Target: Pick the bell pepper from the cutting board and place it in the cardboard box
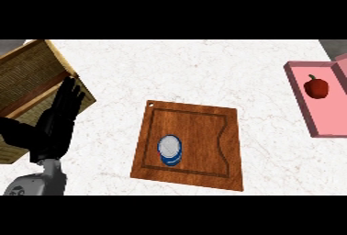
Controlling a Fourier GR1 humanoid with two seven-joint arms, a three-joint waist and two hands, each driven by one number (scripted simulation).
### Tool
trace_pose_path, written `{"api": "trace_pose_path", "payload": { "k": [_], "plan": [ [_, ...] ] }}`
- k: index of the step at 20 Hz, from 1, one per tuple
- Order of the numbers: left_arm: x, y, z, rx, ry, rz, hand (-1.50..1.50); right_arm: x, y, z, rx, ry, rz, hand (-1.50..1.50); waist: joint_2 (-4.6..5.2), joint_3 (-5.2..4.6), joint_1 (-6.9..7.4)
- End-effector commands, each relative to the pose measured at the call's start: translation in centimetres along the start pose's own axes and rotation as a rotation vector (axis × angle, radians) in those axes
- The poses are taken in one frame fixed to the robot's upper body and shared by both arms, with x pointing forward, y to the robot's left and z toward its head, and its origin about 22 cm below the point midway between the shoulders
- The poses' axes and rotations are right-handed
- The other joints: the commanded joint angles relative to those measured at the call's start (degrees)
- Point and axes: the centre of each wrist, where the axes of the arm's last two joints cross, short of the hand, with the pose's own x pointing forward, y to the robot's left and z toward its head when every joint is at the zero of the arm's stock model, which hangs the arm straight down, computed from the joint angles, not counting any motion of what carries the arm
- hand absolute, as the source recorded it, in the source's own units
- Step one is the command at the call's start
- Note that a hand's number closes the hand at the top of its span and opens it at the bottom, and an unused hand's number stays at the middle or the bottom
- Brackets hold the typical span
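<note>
Left hand (59, 120) stood at the view's left edge, fingers straight and apart, pointing up and away, holding nothing. Its grey forearm (41, 181) came in from the lower left corner. The hand overlapped the near right corner of a wicker basket (30, 75) with a pale wooden rim, which sat at the far left of the worktop (203, 69). Whether the hand touched the basket could not be told.

Right hand did not show.

Right of the hand, near the middle of the white marbled worktop, lay a brown wooden board (193, 142), turned slightly, with a groove running round inside its edge and a small hole at its far left corner. On the board's near left part sat a small round item (169, 150), white on top with a blue rim; what it was could not be made out. It stood well apart from the hand.

Pepper (316, 87), red with a dark stem, lay inside a pink box (313, 121) at the far right edge of the worktop, well apart from the board and from the hand. The box was cut off by the view's right edge. The pepper rested toward the box's far end, on its floor.
</note>
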Motion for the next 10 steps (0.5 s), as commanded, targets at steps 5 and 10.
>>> {"api": "trace_pose_path", "payload": {
  "k": [5, 10],
  "plan": [
    [-0.6, -0.1, -0.1, -0.007, -0.008, 0.0, 0.0, -3.3, -7.3, 0.3, -0.088, -0.018, -0.07, -1.5, 0.14, -0.01, 0.23],
    [-0.4, 0.3, -0.1, -0.001, 0.008, -0.008, 0.0, -6.9, -9.1, 2.7, -0.082, -0.026, -0.062, -1.5, 0.12, 0.0, 0.27]
  ]
}}
